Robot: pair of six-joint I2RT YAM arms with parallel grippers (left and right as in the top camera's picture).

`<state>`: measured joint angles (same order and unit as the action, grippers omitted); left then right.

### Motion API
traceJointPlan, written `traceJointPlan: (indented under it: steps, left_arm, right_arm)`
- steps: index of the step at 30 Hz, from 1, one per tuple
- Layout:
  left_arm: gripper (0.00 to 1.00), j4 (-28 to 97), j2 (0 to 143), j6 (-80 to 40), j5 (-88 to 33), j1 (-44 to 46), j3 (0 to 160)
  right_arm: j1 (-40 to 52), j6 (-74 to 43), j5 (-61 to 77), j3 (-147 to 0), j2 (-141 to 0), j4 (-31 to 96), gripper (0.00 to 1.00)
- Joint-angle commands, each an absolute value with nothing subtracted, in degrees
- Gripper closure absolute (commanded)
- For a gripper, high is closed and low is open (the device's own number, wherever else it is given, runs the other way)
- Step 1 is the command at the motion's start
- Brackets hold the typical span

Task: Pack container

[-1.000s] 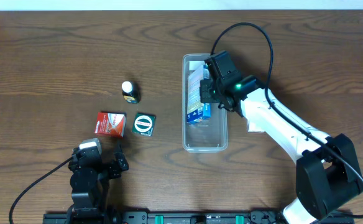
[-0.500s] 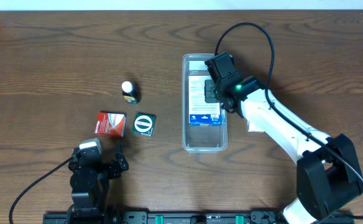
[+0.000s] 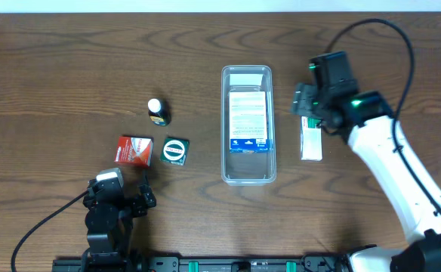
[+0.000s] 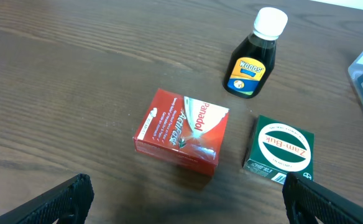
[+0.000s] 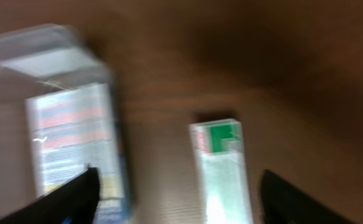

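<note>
— Between your right fingers, spread wide and holding nothing, what lies below?
— A white-and-green box, flat on the tabletop, near the container on its right side. Centre the right gripper over the box and close across its narrow width.
— Any room inside?
— A blue-and-white box spans the bin's width, and bare floor shows mostly at the near end. Lift well over the rim. Your left fingers, wide and empty, sit by the red box, well apart
</note>
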<state>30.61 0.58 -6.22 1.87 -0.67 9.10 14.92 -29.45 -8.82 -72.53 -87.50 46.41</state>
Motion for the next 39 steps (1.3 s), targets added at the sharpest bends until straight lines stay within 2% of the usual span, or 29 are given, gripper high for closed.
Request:
traceJointPlan:
  steps: [1, 5, 6, 7, 10, 14, 19, 25, 32, 39]
  left_arm:
    - [0.02, 30.7, 0.2, -6.7, 2.0, -1.0, 8.3]
    - [0.02, 30.7, 0.2, -6.7, 2.0, -1.0, 8.3]
    - [0.02, 30.7, 0.2, -6.7, 2.0, -1.0, 8.3]
    - [0.02, 30.7, 0.2, -6.7, 2.0, -1.0, 8.3]
    - [0.02, 30.7, 0.2, -6.7, 2.0, -1.0, 8.3]
    - [0.02, 30.7, 0.2, -6.7, 2.0, -1.0, 8.3]
    - [0.02, 30.7, 0.2, -6.7, 2.0, -1.0, 8.3]
    - [0.02, 30.7, 0.2, -6.7, 2.0, -1.0, 8.3]
    - [0.02, 30.7, 0.2, -6.7, 2.0, -1.0, 8.3]
    - [0.02, 30.7, 0.2, -6.7, 2.0, -1.0, 8.3]
  right_arm:
    - [11.5, -30.8, -6.7, -71.5, -90.1, 48.0, 0.16]
    - [10.1, -28.0, -1.7, -71.4, -92.6, 48.3, 0.30]
    - [10.2, -26.2, 0.1, -71.4, -92.5, 47.5, 0.43]
    - [10.2, -24.0, 2.8, -71.5, -92.0, 46.8, 0.60]
    - [10.7, -20.9, 11.6, -71.5, -89.9, 44.3, 0.80]
    - [14.1, -15.7, 19.2, -71.5, -87.0, 44.4, 0.98]
    - [23.3, -8.4, 19.1, -71.5, -86.3, 44.4, 0.99]
    - [32.9, -8.3, 9.8, -71.5, -92.2, 44.1, 0.99]
    - [34.9, -9.4, 11.0, -71.5, -102.4, 43.8, 0.99]
    - [36.1, -9.2, 13.1, -71.4, -106.9, 44.2, 0.99]
